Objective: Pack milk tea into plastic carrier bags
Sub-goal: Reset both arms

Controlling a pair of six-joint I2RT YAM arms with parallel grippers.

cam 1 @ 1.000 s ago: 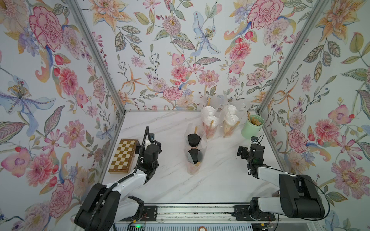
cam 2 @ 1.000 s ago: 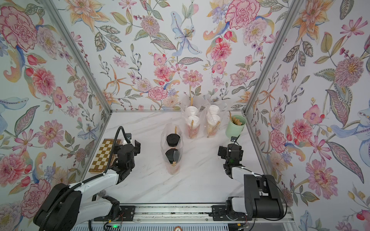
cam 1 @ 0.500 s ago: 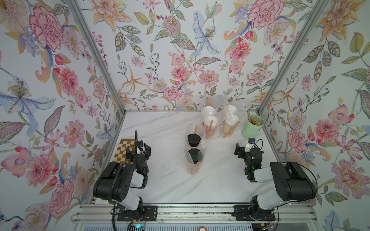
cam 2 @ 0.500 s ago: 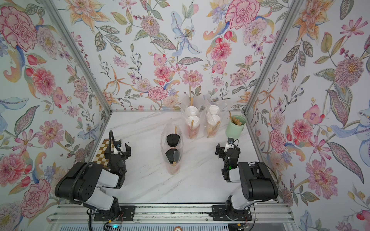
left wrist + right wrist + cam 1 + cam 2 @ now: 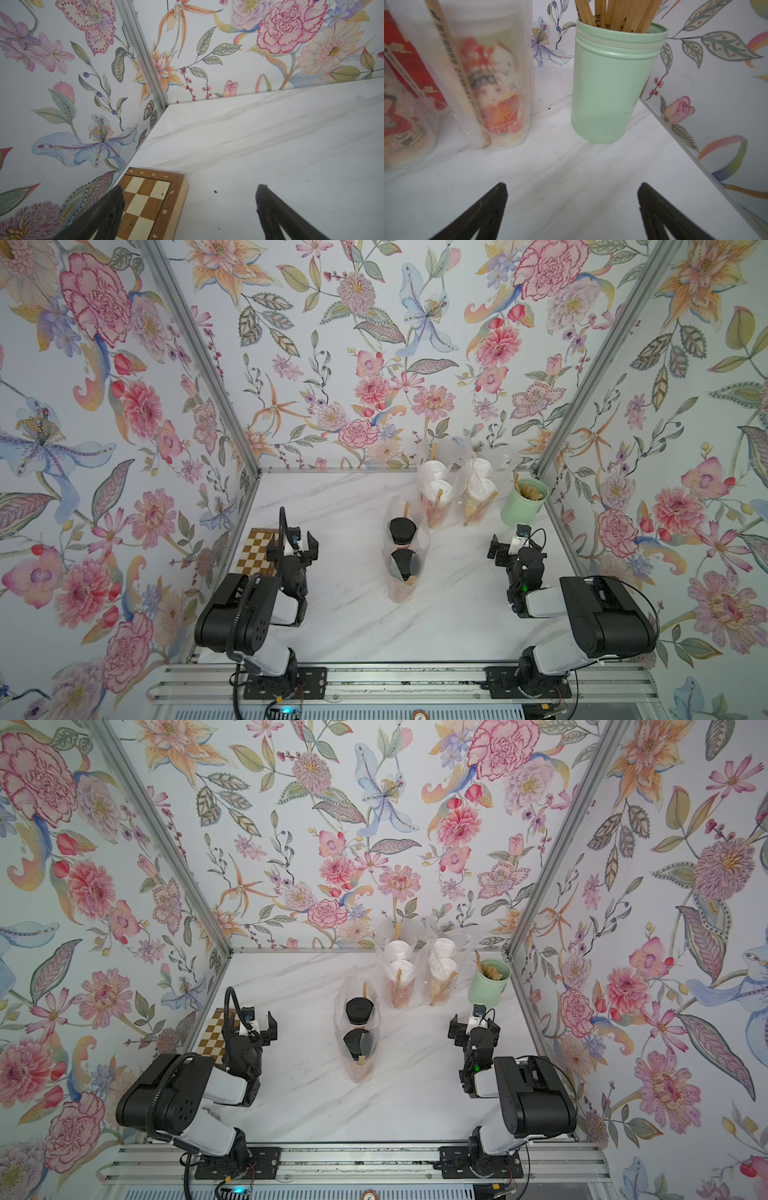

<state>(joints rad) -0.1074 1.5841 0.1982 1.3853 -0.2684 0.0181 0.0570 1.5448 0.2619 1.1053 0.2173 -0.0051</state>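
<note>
Both arms sit low at the near edge of the surface (image 5: 345, 614), one on each side. The left gripper (image 5: 300, 542) has its jaws apart and nothing between them. It points toward the far left corner, and one finger (image 5: 108, 209) is over the corner of a chessboard (image 5: 153, 199) by the left wall. The right gripper (image 5: 509, 549) is likewise spread and empty, near the right wall and pointing far.

All six cups are bagged. A middle bag (image 5: 399, 593) stands upright about midway between the two grippers, well apart from both, and holds two black-lidded cups (image 5: 402, 529), one behind the other. Two far bags (image 5: 432, 510) stand side by side at the far right, close to the back wall. Each holds two white-lidded cups (image 5: 440, 489) and a brown stick. Just right of them is a green cup (image 5: 524, 502) of sticks.

The far bags lie beyond the right gripper and to its far left, apart from it. In the right wrist view the green cup (image 5: 610, 83) stands ahead of the spread fingers (image 5: 488, 207). One far bag (image 5: 500, 83) is beside it, with the printed red cup showing through the plastic.
</note>
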